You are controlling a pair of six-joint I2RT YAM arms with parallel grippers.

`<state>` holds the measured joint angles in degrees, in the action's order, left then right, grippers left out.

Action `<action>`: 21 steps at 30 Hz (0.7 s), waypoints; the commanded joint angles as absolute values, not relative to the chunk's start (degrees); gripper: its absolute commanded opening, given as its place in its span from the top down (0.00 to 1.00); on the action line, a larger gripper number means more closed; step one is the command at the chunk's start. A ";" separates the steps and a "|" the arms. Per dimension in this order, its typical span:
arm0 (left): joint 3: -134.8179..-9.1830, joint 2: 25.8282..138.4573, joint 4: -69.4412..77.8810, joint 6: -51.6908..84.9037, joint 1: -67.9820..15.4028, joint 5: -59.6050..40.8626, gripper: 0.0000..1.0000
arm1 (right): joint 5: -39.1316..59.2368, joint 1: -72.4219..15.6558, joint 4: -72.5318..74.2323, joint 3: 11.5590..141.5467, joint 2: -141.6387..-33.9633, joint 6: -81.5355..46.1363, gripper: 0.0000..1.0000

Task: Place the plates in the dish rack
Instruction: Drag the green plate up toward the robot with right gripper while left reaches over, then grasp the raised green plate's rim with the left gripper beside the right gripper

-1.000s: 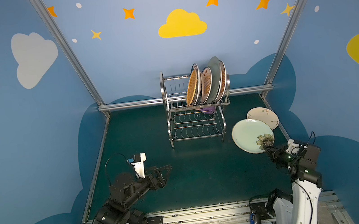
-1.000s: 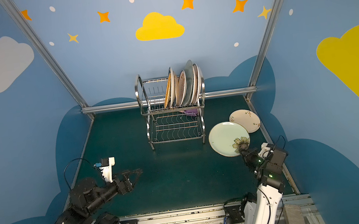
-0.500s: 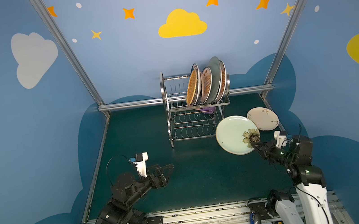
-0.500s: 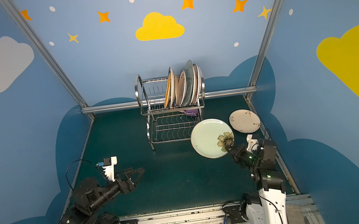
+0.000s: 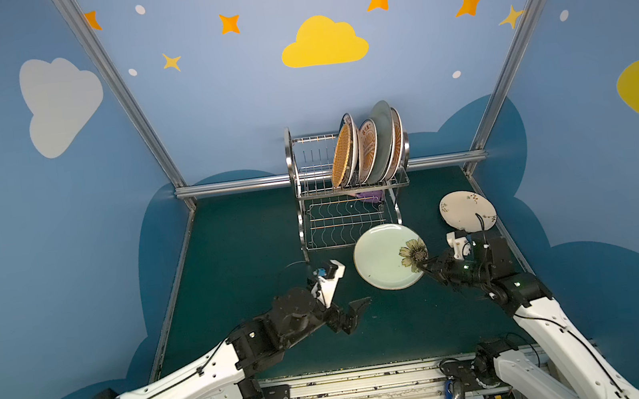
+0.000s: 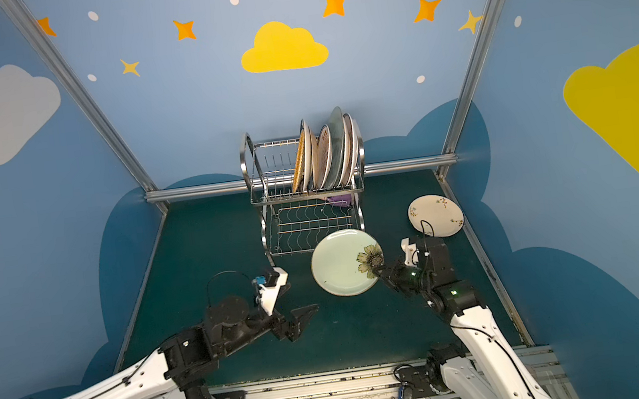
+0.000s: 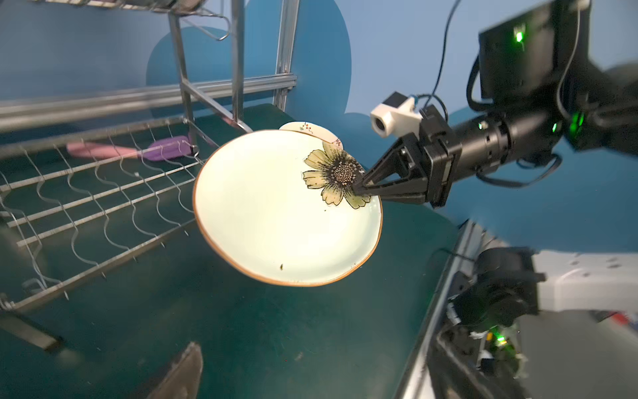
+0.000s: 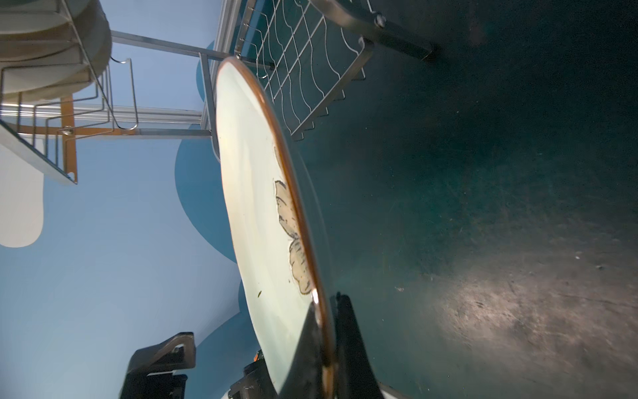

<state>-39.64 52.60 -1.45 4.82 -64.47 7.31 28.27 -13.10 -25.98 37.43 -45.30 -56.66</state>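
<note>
A pale green plate [image 5: 384,259] [image 6: 338,263] with a flower print hangs tilted above the mat, just in front of the dish rack's lower right corner. My right gripper [image 5: 423,265] [image 6: 377,271] [image 7: 360,190] [image 8: 324,311] is shut on its rim at the flower. The steel dish rack [image 5: 293,162] [image 6: 249,163] stands at the back with several plates [image 5: 369,147] [image 6: 328,153] upright in its upper tier. A cream floral plate [image 5: 467,210] [image 6: 435,214] lies flat at the right. My left gripper [image 5: 360,313] [image 6: 304,322] is open and empty, left of and short of the held plate.
A purple and pink utensil [image 5: 367,195] [image 7: 162,151] lies by the rack's lower tier of wavy wires [image 7: 103,207]. A metal rail [image 7: 435,304] edges the mat on the right, close under my right arm. Blue walls enclose the mat on three sides.
My right arm has carried the green plate leftward, from the right side to the front of the rack. My left arm has moved right, toward the plate.
</note>
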 commanded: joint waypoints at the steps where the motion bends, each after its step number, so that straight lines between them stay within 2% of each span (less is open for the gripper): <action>1: -42.30 57.88 2.81 -16.77 -68.18 17.28 0.00 | 28.53 -14.70 -17.31 40.44 -45.91 -57.51 1.00; 5: -44.77 63.56 4.30 -31.56 -71.21 18.10 0.00 | 28.43 -15.97 -17.55 41.88 -47.94 -57.83 1.00; 12: -48.23 70.43 4.05 -44.47 -72.14 17.41 0.03 | 28.14 -17.37 -17.78 43.58 -49.60 -59.24 1.00; 16: -48.39 74.12 7.81 -49.33 -72.16 17.71 0.10 | 27.68 -18.43 -19.07 45.01 -50.66 -59.63 1.00; 21: -51.43 79.21 8.31 -51.12 -72.16 21.02 0.24 | 27.69 -19.33 -19.55 45.92 -51.05 -60.35 1.00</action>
<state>-48.99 77.73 5.91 -47.57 -72.05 18.39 26.04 -18.83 -24.86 42.22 -51.83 -59.51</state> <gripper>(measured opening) 0.770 0.058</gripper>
